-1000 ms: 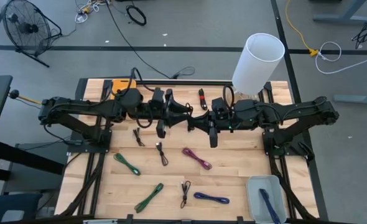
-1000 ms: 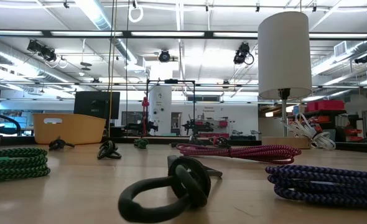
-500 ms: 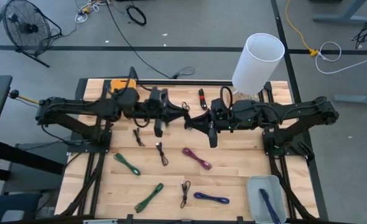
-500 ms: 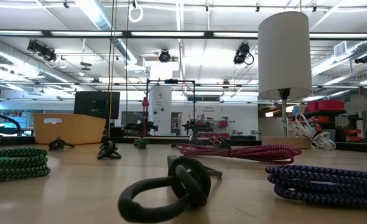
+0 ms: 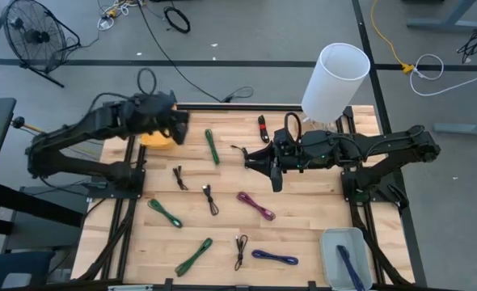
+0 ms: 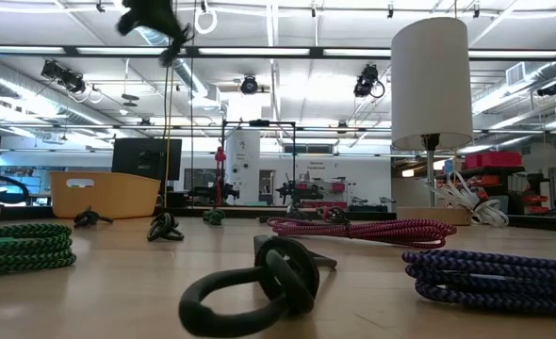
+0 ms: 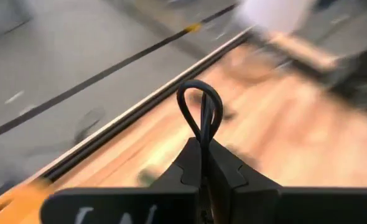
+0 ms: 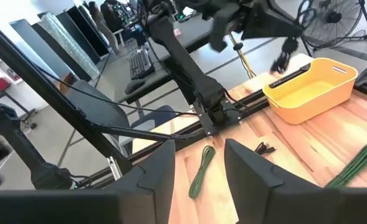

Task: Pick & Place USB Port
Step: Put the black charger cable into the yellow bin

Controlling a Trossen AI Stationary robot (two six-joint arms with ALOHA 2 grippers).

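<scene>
My left gripper is raised over the yellow bin at the table's far left, shut on a black USB cable. The right wrist view shows this gripper above the bin. In the low view it is a dark shape at the top. My right gripper stands open at mid-table with nothing between its fingers. A green cable lies flat on the wood between the two grippers. My left gripper pinches the black cable between its two fingers; a narrow loop of it sticks out past the fingertips. The cable is lifted clear of the table, over the bin. The rest of it is hidden behind the fingers.
Several coiled cables lie on the near half: black, black, magenta, green, green, blue. A white tray holding a blue cable sits at the near right. A white lamp stands at the far right.
My left gripper has drawn away from my right gripper at mid-table, going down and toward the table's far left corner with the black cable, and now hangs over the yellow bin. The green cable that it covered now shows on the wood.
</scene>
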